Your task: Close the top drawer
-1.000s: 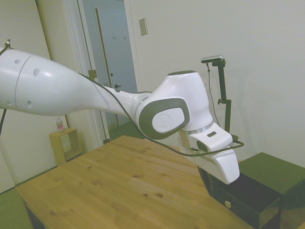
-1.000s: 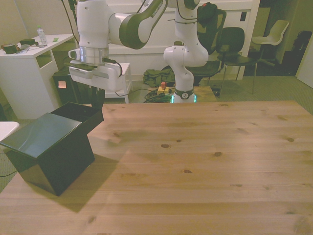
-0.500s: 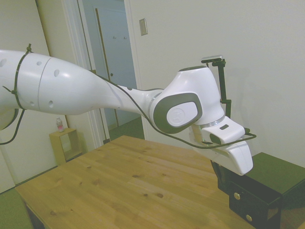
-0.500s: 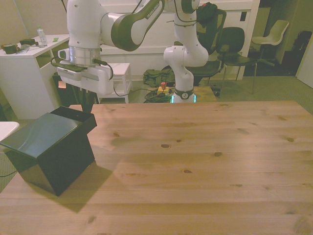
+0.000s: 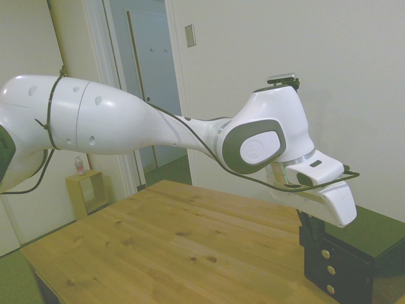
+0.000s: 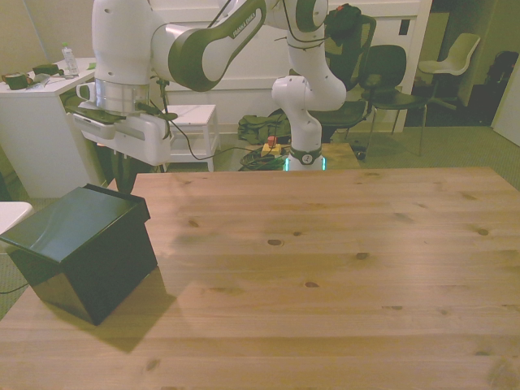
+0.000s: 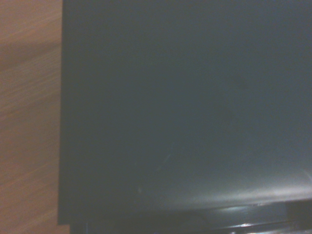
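The black three-drawer cabinet (image 5: 361,250) stands at the table's end, at the front view's left (image 6: 77,244). Its top drawer (image 5: 318,244) still sticks out slightly past the two lower fronts, and its brass knob (image 5: 324,254) shows above the two like knobs. My gripper (image 5: 308,227) hangs down right at the top drawer's front, just above the knob, dark against the black box. In the front view the gripper (image 6: 122,172) is behind the cabinet's far upper edge. The wrist view is filled by the cabinet's blurred black top (image 7: 185,107).
The wooden table (image 6: 325,268) stretches to the front view's right of the cabinet. A white desk (image 6: 41,106) with small items stands beyond the table at the front view's left. Dark chairs (image 6: 382,73) stand farther back.
The arm has swept toward the cabinet with the hand against the top drawer's front. The drawer, which stuck well out a second ago, now sticks out only a little past the lower drawers.
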